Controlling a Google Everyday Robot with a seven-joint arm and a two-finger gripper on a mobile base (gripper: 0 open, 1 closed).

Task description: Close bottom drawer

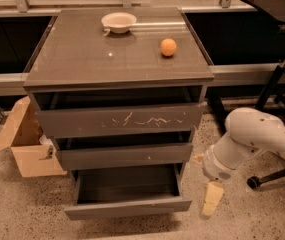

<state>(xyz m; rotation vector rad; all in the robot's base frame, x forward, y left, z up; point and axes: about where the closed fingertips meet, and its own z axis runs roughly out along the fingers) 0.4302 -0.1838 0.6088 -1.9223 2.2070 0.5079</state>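
The bottom drawer point(128, 207) is the lowest of three dark grey-brown drawers of the cabinet point(117, 59). It is pulled well out, showing its dark box interior, and its plain flat front faces me near the floor. My gripper point(210, 200) hangs on the white arm point(252, 141) to the right of the drawer's front right corner, just above the floor and a little apart from it. The scratched top drawer point(119, 120) and the middle drawer point(124, 155) stand slightly out.
A white bowl point(119, 22) and an orange point(168, 47) sit on the cabinet top. An open cardboard box point(24, 144) stands on the floor at the left. A black stand with wheeled legs point(277, 104) is at the right. The floor is speckled.
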